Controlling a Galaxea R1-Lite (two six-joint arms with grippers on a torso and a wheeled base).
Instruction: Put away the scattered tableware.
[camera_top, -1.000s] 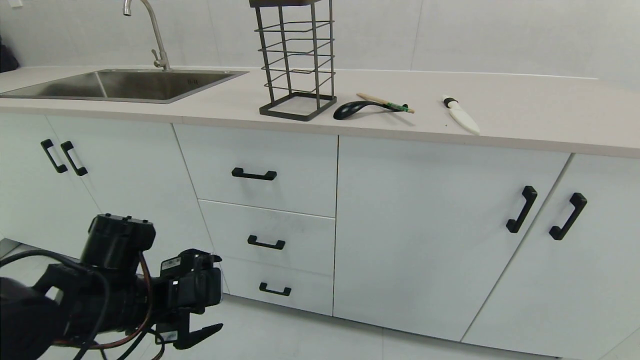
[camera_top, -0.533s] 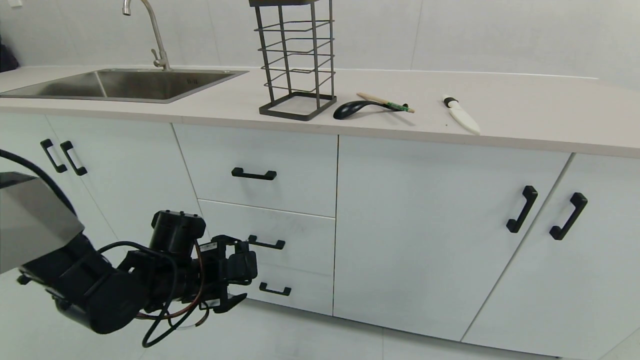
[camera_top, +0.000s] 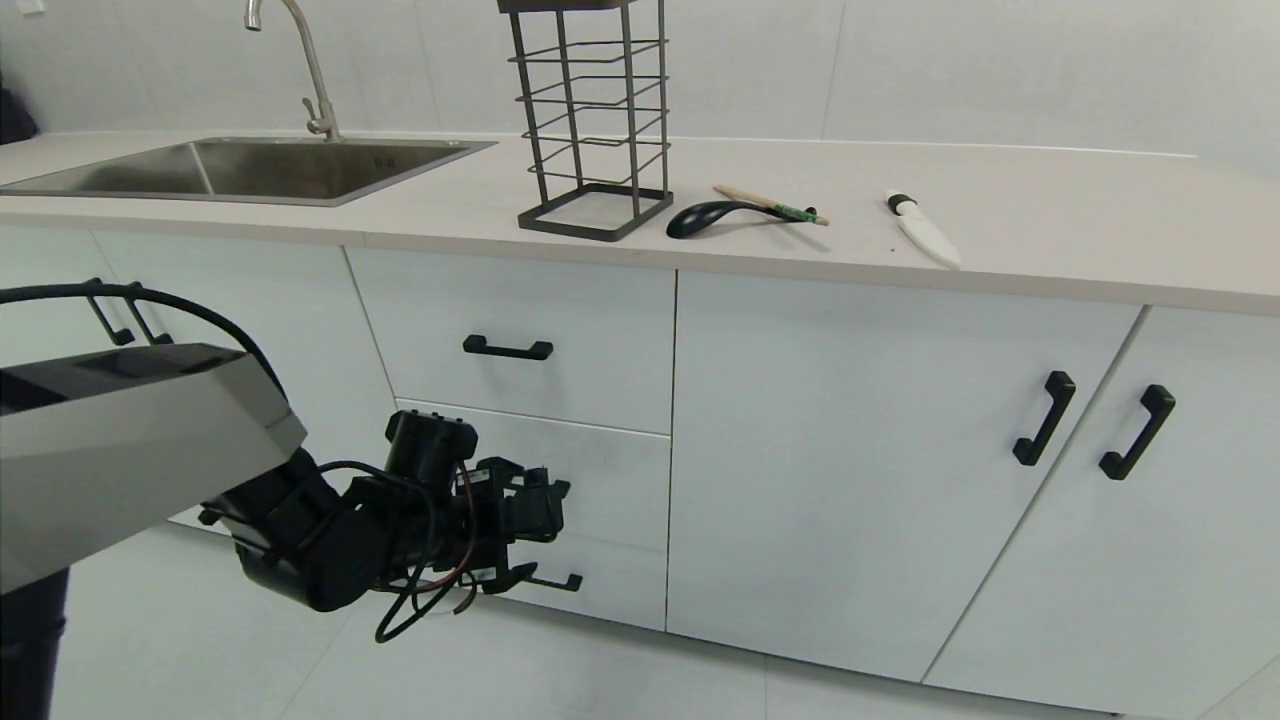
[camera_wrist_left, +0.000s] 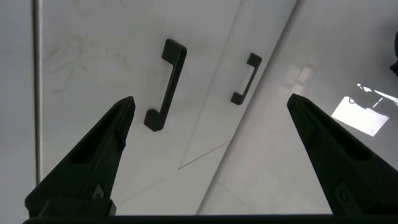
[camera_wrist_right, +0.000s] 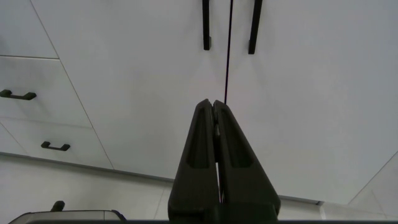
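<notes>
— Item one: surface and room?
— A pale, smooth countertop (camera_top: 1050, 210) is running left to right above white cabinets. A steel sink (camera_top: 250, 168) is sitting at its far left, with a curved metal faucet (camera_top: 312, 80) rising behind it. A white tiled wall is standing behind, and a light, glossy floor (camera_top: 560, 670) is lying below.

— Item two: the tableware?
— All of it is lying on the countertop, right of centre. A glossy black spoon (camera_top: 705, 217) is resting just right of a tall, dark wire rack (camera_top: 595, 125). A wooden stick (camera_top: 768, 204) with a green band is lying across the spoon's handle. A white knife (camera_top: 925, 235) with a black collar is lying well apart, further right.

— Item three: the grippers?
— The left gripper (camera_top: 543, 535) is hanging low before the stack of drawers (camera_top: 600, 340), close to the two lower black bar handles (camera_wrist_left: 165, 84). Its dark, wedge-shaped fingers (camera_wrist_left: 93, 165) are spreading wide and holding nothing. The right gripper (camera_wrist_right: 215, 104) is facing a pair of white cabinet doors (camera_wrist_right: 124, 93) with slim black handles. Its fingers are pressing flat together, with nothing between them.
</notes>
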